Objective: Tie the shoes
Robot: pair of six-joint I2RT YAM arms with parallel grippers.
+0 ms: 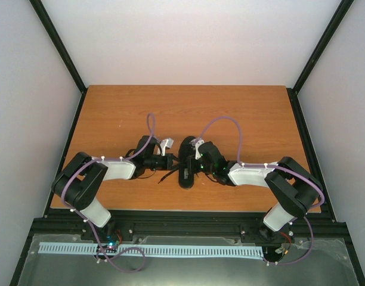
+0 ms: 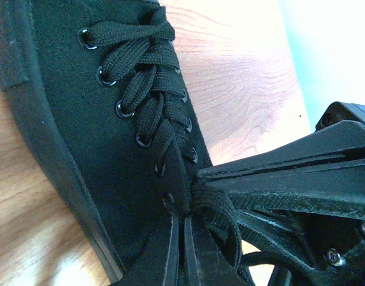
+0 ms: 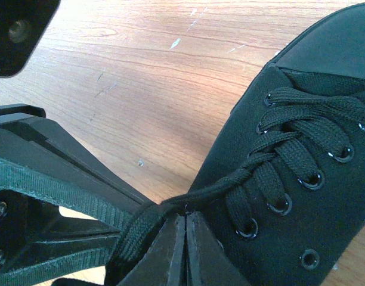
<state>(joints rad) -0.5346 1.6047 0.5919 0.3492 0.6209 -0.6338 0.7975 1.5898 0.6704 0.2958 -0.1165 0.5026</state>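
Note:
The black sneaker [image 1: 186, 177] lies mid-table, toe pointing away from me. Both grippers meet over its laced top. My left gripper [image 1: 173, 161] is shut on a black lace [image 2: 217, 210] right at the top eyelets; its closed fingertips [image 2: 183, 217] press against the shoe's upper [image 2: 69, 119]. My right gripper [image 1: 195, 162] is shut on the other lace [image 3: 230, 180], which runs taut from the lacing to its closed tips [image 3: 185, 217]. Each gripper shows in the other's wrist view, the right one [image 2: 302, 173] and the left one [image 3: 45, 173]. The insole is hidden.
The wooden table [image 1: 111, 113] is bordered by a black frame and white walls. A loose lace end [image 1: 164, 176] trails on the table left of the shoe. Purple cables [image 1: 150, 128] loop above both arms.

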